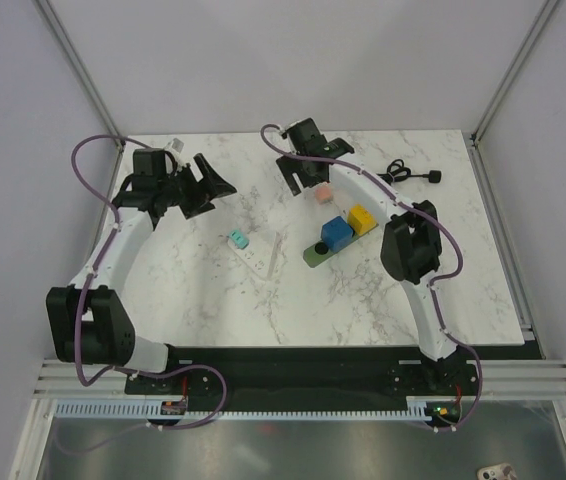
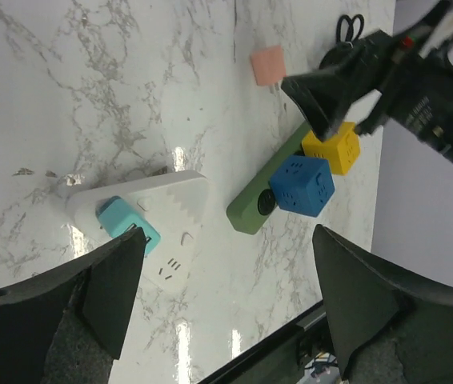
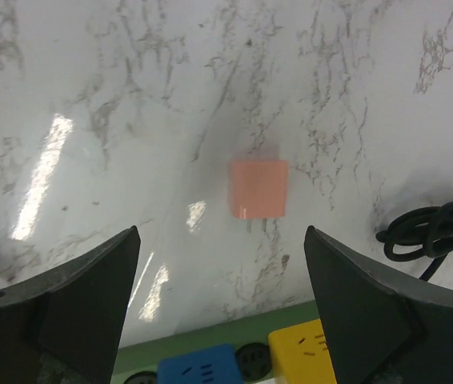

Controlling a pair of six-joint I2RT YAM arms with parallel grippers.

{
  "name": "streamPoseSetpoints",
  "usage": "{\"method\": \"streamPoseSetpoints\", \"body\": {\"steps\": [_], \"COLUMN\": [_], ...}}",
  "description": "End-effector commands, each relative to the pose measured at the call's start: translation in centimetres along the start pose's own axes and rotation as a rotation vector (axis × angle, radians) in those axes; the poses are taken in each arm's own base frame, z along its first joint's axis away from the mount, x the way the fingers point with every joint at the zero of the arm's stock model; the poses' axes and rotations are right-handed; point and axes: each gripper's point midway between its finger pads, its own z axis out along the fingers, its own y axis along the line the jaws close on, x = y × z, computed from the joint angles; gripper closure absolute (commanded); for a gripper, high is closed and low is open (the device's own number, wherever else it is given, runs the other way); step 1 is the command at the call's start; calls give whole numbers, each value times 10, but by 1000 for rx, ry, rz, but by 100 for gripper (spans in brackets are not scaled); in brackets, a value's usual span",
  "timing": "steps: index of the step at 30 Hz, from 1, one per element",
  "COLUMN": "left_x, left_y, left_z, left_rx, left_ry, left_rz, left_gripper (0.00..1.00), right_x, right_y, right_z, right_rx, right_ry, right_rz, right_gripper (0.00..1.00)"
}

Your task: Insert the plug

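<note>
While the right gripper [image 3: 220,240] hangs with jaws spread wide and empty, the pink plug [image 3: 258,188] lies flat on the marble table [image 3: 130,72] below, between the fingers, untouched; the left gripper [image 2: 228,240] is likewise released, over the white power strip [image 2: 180,216] carrying a teal plug [image 2: 126,224]; the green strip [image 2: 246,212] sits nearby; nothing grasped yet, so pick-up and insertion all remain, I'd judge.
</note>
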Motion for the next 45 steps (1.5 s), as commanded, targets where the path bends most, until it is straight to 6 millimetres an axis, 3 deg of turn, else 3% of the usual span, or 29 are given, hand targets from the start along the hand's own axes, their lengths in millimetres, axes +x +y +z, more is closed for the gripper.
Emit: {"method": "streamPoseSetpoints", "body": {"steps": [1,3,6,11,20,22,25,26,29,30,32,33,34,35,36,37,38,39,40,41,42,44,45], "left_x": [16,20,32,33,30,30,26,24,18,16,17,25,27,27,28,35,37,41,43,43,46,49,51], "left_y": [-13,-16,-15,-24,-25,-24,-24,-23,-28,-32,-47,-59,-65,-70,-78,-87,-87,-96,-100,-97,-104,-105,-111], "left_z": [-9,-13,-14,-17,-17,-17,-21,-22,-30,-34,-42,-43,-45,-48,-56,-61,-63,-74,-79,-81,-91,-98,-108], "left_rx": [92,105,124,168,170,164,153,139,126,129,133,149,152,145,159,178,164,188,197,179,201,209,232], "left_ry": [61,71,94,92,81,77,49,36,-15,-31,-71,-67,-78,-99,-121,-124,-141,-166,-185,-207,-231,-260,-283], "left_rz": [92,118,116,128,124,129,148,153,198,212,266,311,334,357,380,410,418,443,455,461,477,484,495], "left_gripper": [8,10,16,23,32,34,42,44,45,45,44,43,42,41,40,40,39,38,38,37,37,33,33], "right_x": [-1,1,13,31,48,51,43,35,8,-12,-32,-56,-57,-64,-84,-79,-93,-93,-83,-88,-79,-74,-67], "right_y": [-22,-37,-44,-58,-44,-43,-41,-42,-37,-36,-13,-10,1,15,20,31,38,47,60,61,69,85,94], "right_z": [19,30,50,72,93,96,91,83,60,39,17,-20,-25,-43,-88,-92,-136,-153,-154,-186,-188,-218,-223], "right_rx": [13,5,-23,-30,-131,-131,-142,-135,-180,-210,-340,-379,-427,-471,-519,-555,-617,-693,-751,-810,-863,-955,-1008], "right_ry": [12,21,51,91,124,132,115,96,33,-19,-75,-154,-185,-220,-299,-331,-416,-420,-444,-507,-502,-527,-523], "right_rz": [8,26,42,68,113,123,152,184,276,309,417,449,473,484,537,555,580,673,721,748,826,849,899], "right_gripper": [9,9,12,16,29,33,57,72,85,87,94,95,96,99,99,99,99,99,99,99,99,99,100]}}
